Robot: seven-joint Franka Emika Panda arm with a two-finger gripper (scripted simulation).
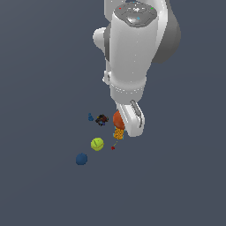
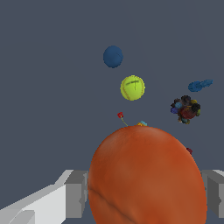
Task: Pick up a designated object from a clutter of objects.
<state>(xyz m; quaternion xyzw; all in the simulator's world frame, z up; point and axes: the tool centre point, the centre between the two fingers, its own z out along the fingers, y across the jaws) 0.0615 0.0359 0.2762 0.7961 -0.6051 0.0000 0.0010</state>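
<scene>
The designated object, an orange-red mottled ball point(image 2: 144, 166), fills the near part of the wrist view and sits between my gripper's point(image 2: 146, 197) fingers point(image 2: 76, 192), whose pads press against both of its sides. In the exterior view the ball point(image 1: 116, 119) shows just beside the white hand of my gripper point(image 1: 125, 122), which hides part of it. The clutter of objects lies around it: an orange-yellow block point(image 1: 118, 133) right next to the ball, a yellow-green ball point(image 1: 97, 144) and a dark blue ball point(image 1: 81, 159). Whether the orange-red ball rests on the floor I cannot tell.
A dark red-and-black knobbly item point(image 1: 102, 119) and a small blue piece point(image 1: 90, 117) lie on the exterior view's left of the ball. A tiny red piece point(image 1: 113, 148) lies near the block. The arm's large white links point(image 1: 132, 48) hang over the scene.
</scene>
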